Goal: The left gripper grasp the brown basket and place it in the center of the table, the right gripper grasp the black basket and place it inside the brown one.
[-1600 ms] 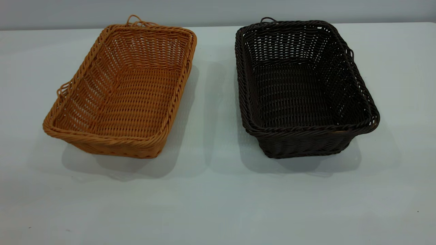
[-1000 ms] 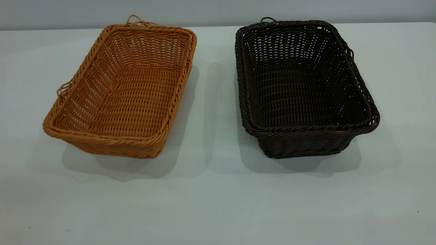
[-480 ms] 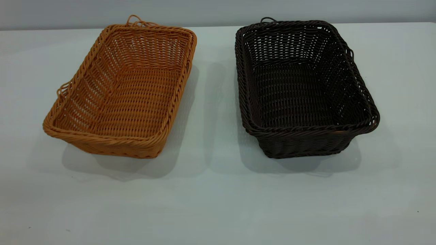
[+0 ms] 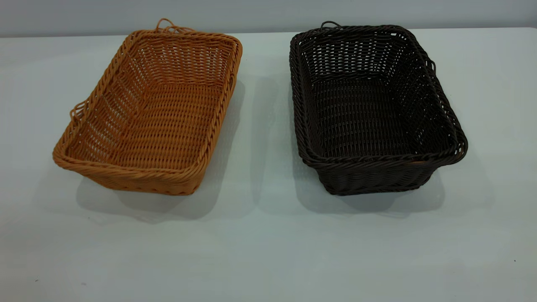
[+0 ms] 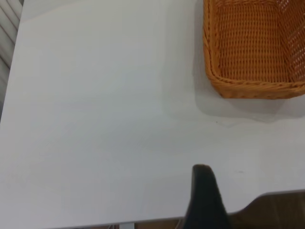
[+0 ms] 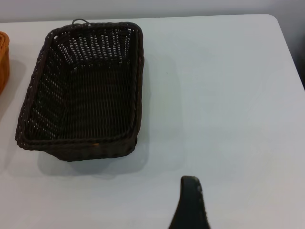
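The brown basket (image 4: 126,172) sits empty on the left half of the table (image 4: 260,243), turned slightly askew. The black basket (image 4: 377,161) sits empty on the right half, a gap of bare table between the two. Neither gripper appears in the exterior view. In the left wrist view a dark part of the left gripper (image 5: 202,191) hangs over the table's near edge, well short of the brown basket (image 5: 252,88). In the right wrist view a dark part of the right gripper (image 6: 190,200) hovers over bare table, short of the black basket (image 6: 86,143).
A grey wall (image 4: 268,12) runs behind the table's far edge. The table's near edge with brown floor (image 5: 271,210) beyond shows in the left wrist view. A rounded table corner (image 6: 274,19) lies beyond the black basket in the right wrist view.
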